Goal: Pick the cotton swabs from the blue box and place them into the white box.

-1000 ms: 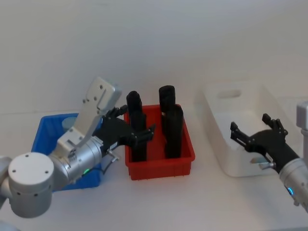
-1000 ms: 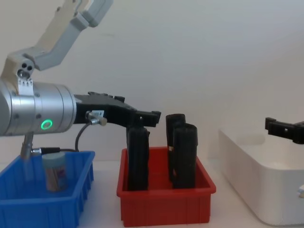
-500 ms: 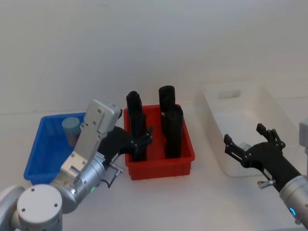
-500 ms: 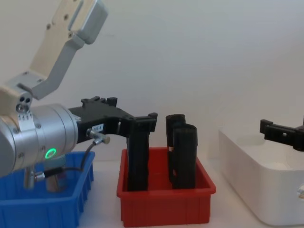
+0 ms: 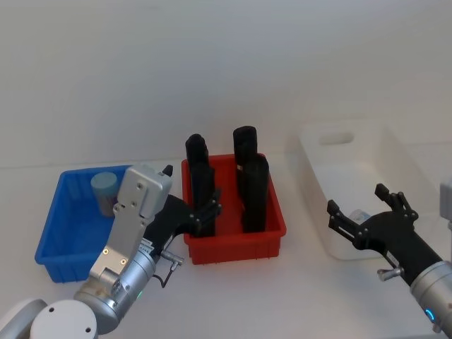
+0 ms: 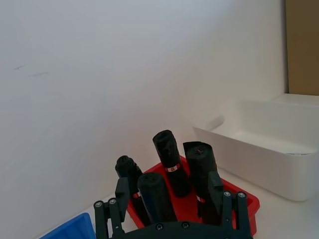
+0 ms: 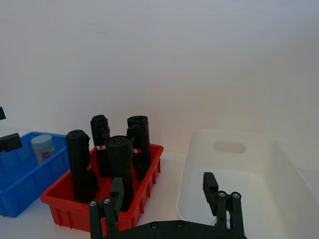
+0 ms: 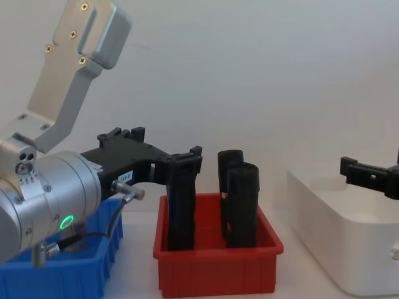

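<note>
Two robot arms stand over the desk, built from thick round joints of brushed silver metal. The left arm carries a flat pale-grey link fixed with small brass-coloured screws, a glowing green ring light and a thin black cable looping from a metal plug. The left tool and right tool are black and two-fingered (small screw heads dot the finger bases). The right arm shows a small blue light.
</note>
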{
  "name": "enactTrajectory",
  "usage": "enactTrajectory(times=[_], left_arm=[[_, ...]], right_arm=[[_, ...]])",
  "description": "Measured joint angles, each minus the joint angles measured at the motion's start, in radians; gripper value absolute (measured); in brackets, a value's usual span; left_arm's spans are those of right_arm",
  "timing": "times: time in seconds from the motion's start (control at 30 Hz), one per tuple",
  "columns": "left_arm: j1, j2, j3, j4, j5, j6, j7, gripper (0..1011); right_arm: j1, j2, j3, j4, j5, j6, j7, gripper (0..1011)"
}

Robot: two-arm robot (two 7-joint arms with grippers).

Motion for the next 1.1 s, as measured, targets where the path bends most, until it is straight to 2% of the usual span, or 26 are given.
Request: enactTrajectory(times=[0.77,1.1], left_arm=[[0.0,0.0,0.0,0.0,0.0,-0.002,0.002,1004],[0.0,0.0,0.0,0.001,0.0,-0.002,0.002,1004]], right_arm=[[0.005,-0.001,0.001,0.004,-0.005,0.003,0.005,1002],[0.055,-0.013,0.002,0.054,-0.041,0.009,0.056,1002]])
